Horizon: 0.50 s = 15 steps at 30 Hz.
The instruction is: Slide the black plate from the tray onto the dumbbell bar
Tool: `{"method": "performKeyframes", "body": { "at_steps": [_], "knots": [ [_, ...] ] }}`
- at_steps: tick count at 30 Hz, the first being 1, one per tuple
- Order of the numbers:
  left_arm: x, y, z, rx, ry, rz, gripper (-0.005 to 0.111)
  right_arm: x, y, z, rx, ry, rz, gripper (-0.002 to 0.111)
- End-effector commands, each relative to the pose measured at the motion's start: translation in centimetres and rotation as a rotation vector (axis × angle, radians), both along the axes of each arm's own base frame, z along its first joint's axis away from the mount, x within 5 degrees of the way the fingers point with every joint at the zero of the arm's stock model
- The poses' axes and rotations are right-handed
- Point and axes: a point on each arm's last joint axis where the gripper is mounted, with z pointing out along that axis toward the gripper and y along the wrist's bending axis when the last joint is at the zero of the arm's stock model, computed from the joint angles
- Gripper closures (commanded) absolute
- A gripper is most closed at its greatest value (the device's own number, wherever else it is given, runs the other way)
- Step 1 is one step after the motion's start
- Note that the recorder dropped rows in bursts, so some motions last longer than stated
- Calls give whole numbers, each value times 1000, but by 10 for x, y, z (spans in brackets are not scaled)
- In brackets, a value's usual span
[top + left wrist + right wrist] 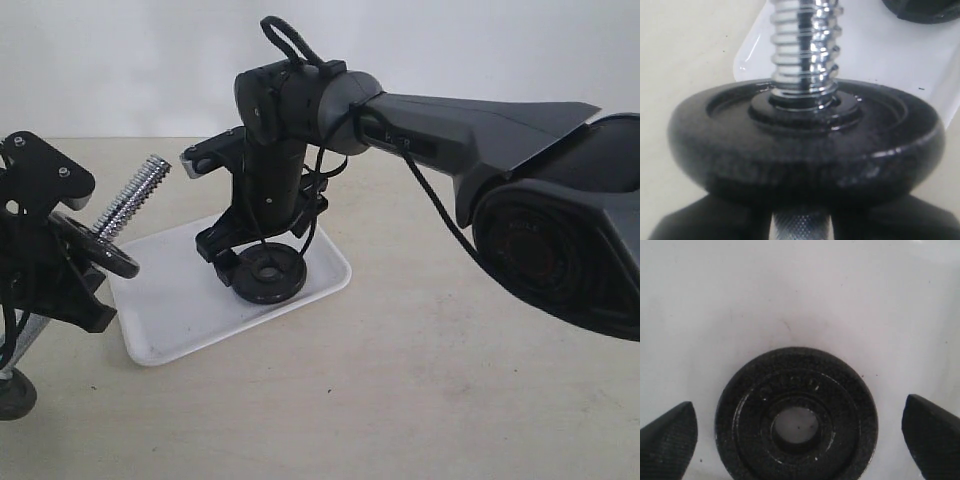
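Observation:
The black plate [268, 272] [796, 425] lies flat on the white tray [190, 310] [790, 300], hole up. My right gripper [262, 255] [800, 440] hangs just over it, open, one fingertip [667, 440] on each side of the disc and clear of its rim. At the far left my left gripper [70, 245] [802, 227] is shut on the knurled middle of the dumbbell bar [135, 195] [805, 50]. The bar tilts up over the tray's left end, threaded end free. A like black disc [105, 250] [805, 150] sits on the bar against the fingers.
The tray rests on a beige table [420, 380] before a white wall. My right arm [520, 170] spans the right half of the exterior view, above the table. The tray's near corner [140, 355] lies to the right of the left gripper.

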Motion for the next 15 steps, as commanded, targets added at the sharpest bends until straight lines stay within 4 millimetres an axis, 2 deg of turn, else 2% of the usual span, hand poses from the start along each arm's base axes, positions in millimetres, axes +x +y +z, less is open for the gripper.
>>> {"method": "performKeyframes", "body": {
  "at_steps": [1, 15],
  "knots": [
    [17, -27, 50, -264, -425, -237, 102, 1, -2, 6, 5, -5, 2, 3],
    [17, -27, 50, -267, -429, -240, 102, -2, -5, -10, -48, 55, 2, 3]
  ]
}}
